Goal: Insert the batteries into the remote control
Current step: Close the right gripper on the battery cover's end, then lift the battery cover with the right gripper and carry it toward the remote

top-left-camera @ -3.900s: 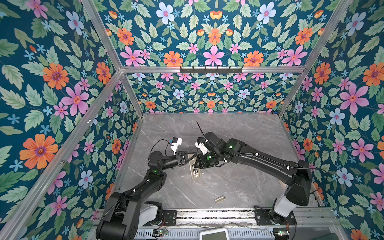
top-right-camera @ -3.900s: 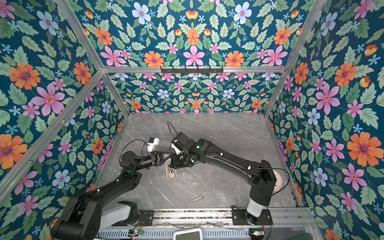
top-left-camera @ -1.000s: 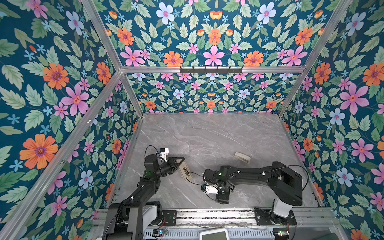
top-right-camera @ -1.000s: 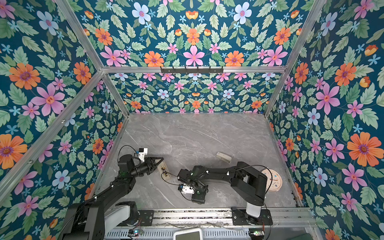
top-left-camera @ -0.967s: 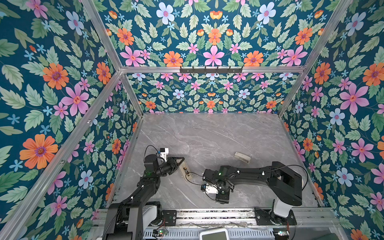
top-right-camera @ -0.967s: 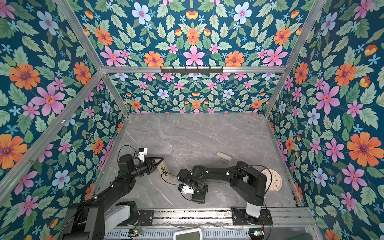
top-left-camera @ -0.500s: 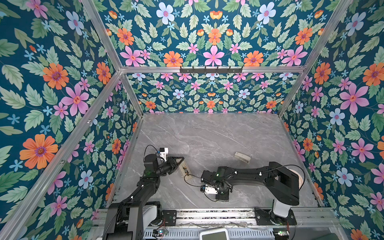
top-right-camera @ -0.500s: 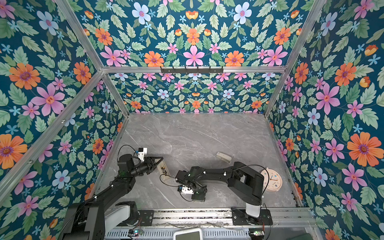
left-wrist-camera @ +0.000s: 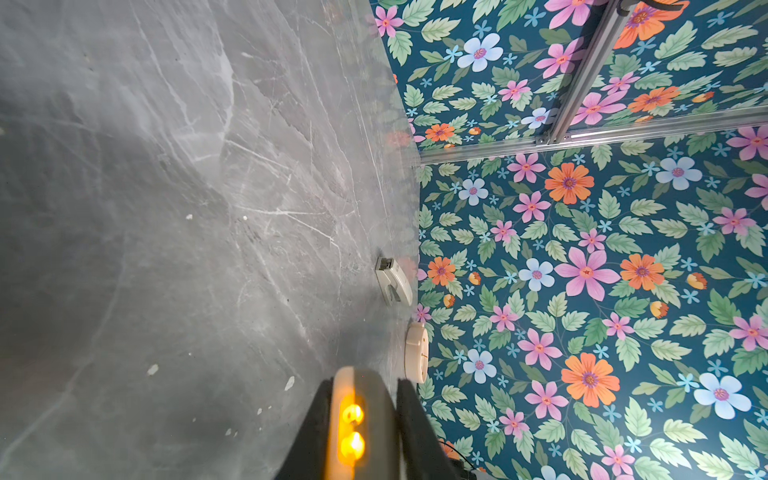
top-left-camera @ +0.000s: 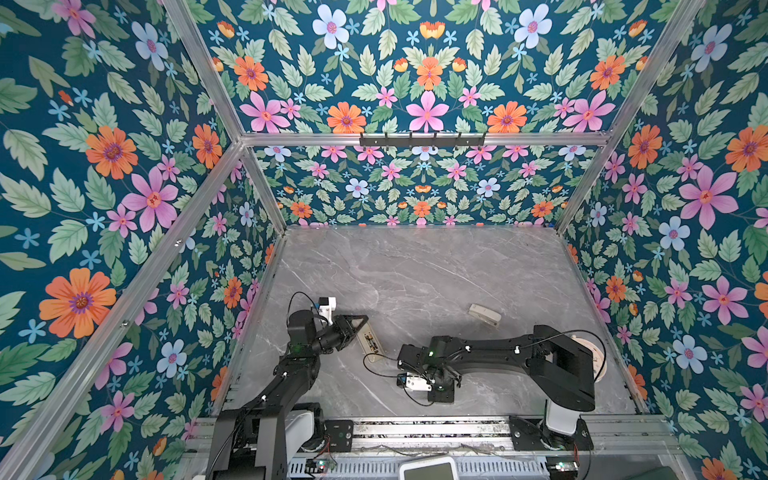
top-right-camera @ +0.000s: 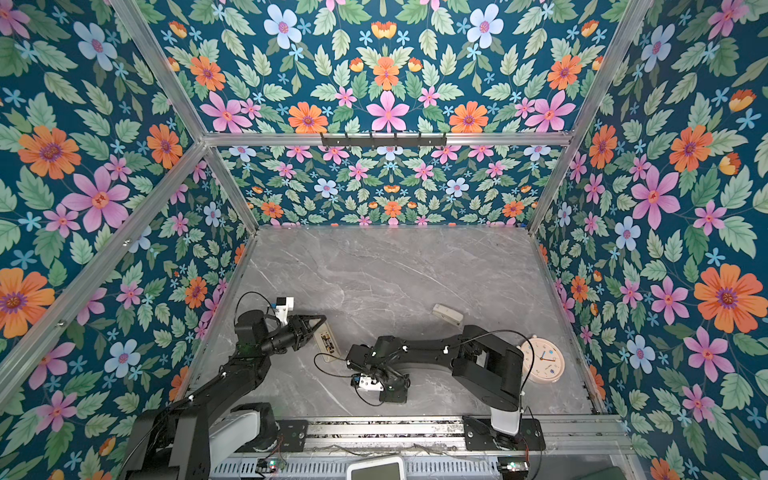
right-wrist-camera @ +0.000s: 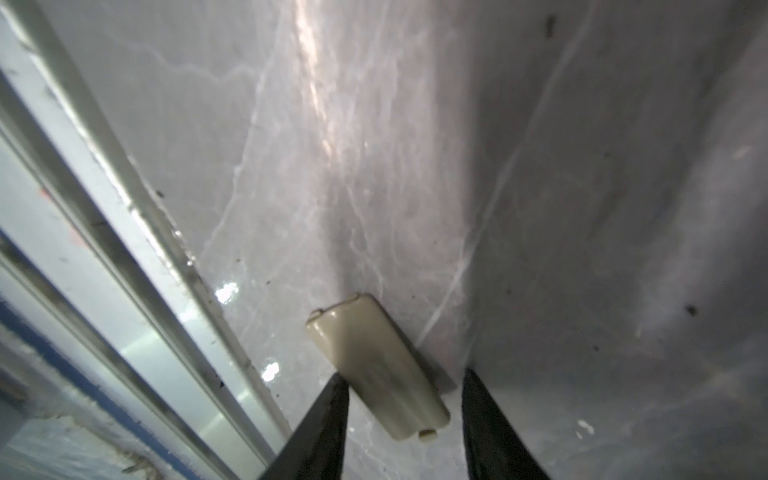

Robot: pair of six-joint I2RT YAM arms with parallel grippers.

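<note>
The right claw (right-wrist-camera: 403,378), spread wide low over the grey marble table (top-left-camera: 415,270), should gently squeeze the small beige plastic cover plate (right-wrist-camera: 374,357) by its long sides, while the left claw (left-wrist-camera: 361,390) pinches the slim beige remote control (top-left-camera: 369,343) on the table's left side.

My top pair looks steeply down from high, sharing the whole marble tabletop (top-left-camera: 415,270); left wrist camera looks low across it, right wrist sits close above it.

The right arm (top-left-camera: 490,347) is pulling back from the remote control (top-left-camera: 369,341) to the counter's (top-left-camera: 415,270) front, its jaws seemingly narrowing around the cover plate (right-wrist-camera: 376,365).
</note>
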